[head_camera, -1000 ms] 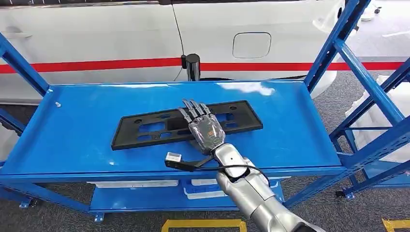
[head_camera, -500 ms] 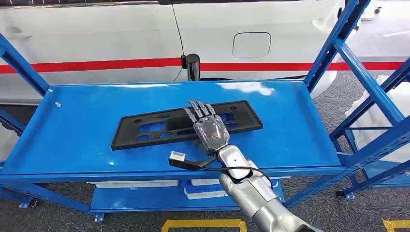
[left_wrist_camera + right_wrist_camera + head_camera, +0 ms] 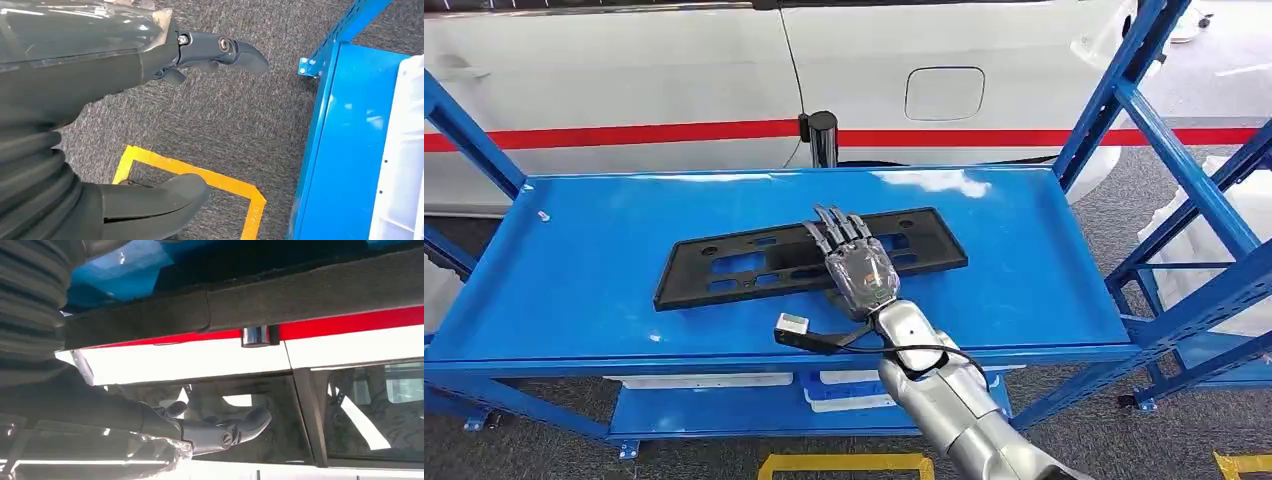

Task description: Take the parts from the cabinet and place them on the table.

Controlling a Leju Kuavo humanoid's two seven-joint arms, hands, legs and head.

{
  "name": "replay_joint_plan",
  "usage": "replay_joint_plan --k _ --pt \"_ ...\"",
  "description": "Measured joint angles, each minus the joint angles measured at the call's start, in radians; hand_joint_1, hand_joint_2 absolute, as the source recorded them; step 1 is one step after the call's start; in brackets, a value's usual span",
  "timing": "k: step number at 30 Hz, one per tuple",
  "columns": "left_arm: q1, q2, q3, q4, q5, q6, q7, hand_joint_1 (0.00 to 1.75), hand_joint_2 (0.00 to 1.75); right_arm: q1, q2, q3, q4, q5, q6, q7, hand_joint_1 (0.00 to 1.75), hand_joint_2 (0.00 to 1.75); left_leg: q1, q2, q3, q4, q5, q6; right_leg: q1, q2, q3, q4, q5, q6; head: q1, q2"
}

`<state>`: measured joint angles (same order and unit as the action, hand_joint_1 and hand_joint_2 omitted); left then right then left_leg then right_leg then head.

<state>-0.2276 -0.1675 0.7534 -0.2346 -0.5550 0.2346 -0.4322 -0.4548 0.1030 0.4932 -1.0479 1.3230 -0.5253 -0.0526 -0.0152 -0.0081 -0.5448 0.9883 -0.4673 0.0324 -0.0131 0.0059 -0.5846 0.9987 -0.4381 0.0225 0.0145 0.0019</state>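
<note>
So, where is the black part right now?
In the head view, the black part lies on the middle of the blue shelf, with the right robot hand over its right half.

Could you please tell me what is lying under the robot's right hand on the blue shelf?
The long black plastic panel lies flat on the blue shelf, and the right hand reaches over its near edge. The stretch of panel beneath the palm is covered.

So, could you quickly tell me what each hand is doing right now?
Left hand: open, holding nothing, hanging over the floor.
Right hand: fingers extended over the black part on the blue shelf; a grip cannot be told.
</note>
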Motion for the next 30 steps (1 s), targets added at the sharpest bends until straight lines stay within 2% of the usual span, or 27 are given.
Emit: replay_joint_plan --k 6,14,26,30 --pt "0.000 -0.001 -0.013 0.000 -0.011 -0.018 -0.016 0.00 1.75 0.005 -0.003 -0.001 -0.002 0.008 0.001 -0.001 0.00 1.75 0.000 0.000 0.000 0.000 0.000 0.000 0.000 0.000 0.000 0.000 0.000 0.000 0.000 0.000" --pt "0.000 -0.002 -0.013 0.000 -0.010 0.002 -0.007 0.00 1.75 0.007 -0.004 -0.002 -0.005 -0.006 -0.003 -0.021 0.00 1.75 0.000 0.000 0.000 0.000 0.000 0.000 0.000 0.000 0.000 0.000 0.000 0.000 0.000 0.000" --pt "-0.003 -0.001 -0.013 0.000 -0.008 0.011 -0.002 0.00 1.75 0.007 -0.002 -0.018 -0.005 -0.068 -0.010 -0.043 0.00 1.75 0.000 0.000 0.000 0.000 0.000 0.000 0.000 0.000 0.000 0.000 0.000 0.000 0.000 0.000" --pt "-0.004 0.000 -0.013 0.000 -0.008 0.017 -0.015 0.00 1.75 0.007 0.002 -0.020 -0.005 -0.125 -0.010 -0.076 0.00 1.75 0.000 0.000 0.000 0.000 0.000 0.000 0.000 0.000 0.000 0.000 0.000 0.000 0.000 0.000"
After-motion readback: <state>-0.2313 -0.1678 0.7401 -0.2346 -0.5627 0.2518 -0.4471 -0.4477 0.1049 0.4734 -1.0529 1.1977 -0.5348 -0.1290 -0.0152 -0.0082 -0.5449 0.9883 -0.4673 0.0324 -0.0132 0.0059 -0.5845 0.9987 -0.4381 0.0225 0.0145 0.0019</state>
